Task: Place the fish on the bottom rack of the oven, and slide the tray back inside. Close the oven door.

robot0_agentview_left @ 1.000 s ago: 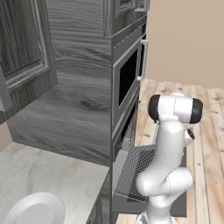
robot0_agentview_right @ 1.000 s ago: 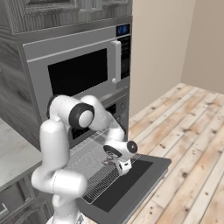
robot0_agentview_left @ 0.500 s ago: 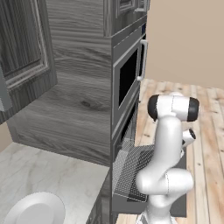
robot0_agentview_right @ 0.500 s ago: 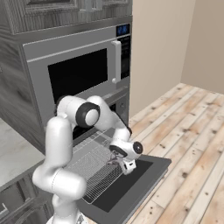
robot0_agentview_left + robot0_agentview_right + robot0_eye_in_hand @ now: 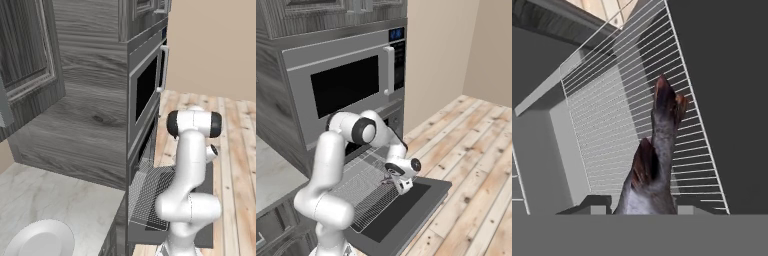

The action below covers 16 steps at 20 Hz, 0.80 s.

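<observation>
My gripper (image 5: 395, 181) is shut on the fish (image 5: 661, 150), a dark grey body whose tail points away from the hand. It hangs just above the front right part of the bottom rack (image 5: 363, 192), a grey wire grid pulled out of the oven (image 5: 398, 112). The hand view looks down on that rack (image 5: 612, 115), with the fish rising from between the fingers (image 5: 594, 202). The oven door (image 5: 423, 202) lies dropped open and flat under the rack, and its dark panel (image 5: 727, 75) runs beside the grid. From the left base view the rack (image 5: 150, 192) juts out beside my arm.
A black-windowed microwave (image 5: 346, 85) with a vertical silver handle (image 5: 389, 70) sits above the oven. A round white plate (image 5: 40, 240) rests on the marble counter (image 5: 55, 200) at the left. Wooden floor (image 5: 476, 150) stretches to the right of the open door.
The hand holding the fish has shifted a little toward the rack's front right edge and stays low over it. Rack and door have not moved.
</observation>
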Available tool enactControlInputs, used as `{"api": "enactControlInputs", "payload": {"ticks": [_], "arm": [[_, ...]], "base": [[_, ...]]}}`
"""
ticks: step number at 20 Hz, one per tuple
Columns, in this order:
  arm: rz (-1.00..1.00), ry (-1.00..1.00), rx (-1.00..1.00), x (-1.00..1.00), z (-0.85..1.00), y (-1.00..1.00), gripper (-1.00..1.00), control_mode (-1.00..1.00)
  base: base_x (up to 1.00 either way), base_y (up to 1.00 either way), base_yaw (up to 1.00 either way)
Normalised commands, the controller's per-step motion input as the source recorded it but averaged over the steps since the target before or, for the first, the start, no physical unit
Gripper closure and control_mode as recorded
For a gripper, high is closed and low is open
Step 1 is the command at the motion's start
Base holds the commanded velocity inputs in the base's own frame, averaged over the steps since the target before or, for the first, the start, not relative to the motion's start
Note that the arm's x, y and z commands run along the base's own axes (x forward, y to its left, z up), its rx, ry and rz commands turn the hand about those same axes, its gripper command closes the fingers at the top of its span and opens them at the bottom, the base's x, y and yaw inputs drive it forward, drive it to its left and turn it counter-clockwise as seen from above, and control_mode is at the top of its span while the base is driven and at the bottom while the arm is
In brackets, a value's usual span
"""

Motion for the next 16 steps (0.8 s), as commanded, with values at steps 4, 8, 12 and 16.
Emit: {"api": "enactControlInputs", "payload": {"ticks": [4,8,12,16], "arm": [[0.10,0.00,0.00,0.16,-0.33,0.01,1.00,-1.00],[0.12,0.00,0.00,0.01,-0.32,0.10,1.00,-1.00],[0.10,-0.01,0.00,0.05,-0.25,0.20,1.00,-1.00],[0.09,-0.03,0.00,0.18,-0.30,0.28,1.00,-1.00]], "base": [[0.00,0.00,0.00],[0.00,0.00,0.00],[0.00,0.00,0.00],[0.00,0.00,0.00]]}}
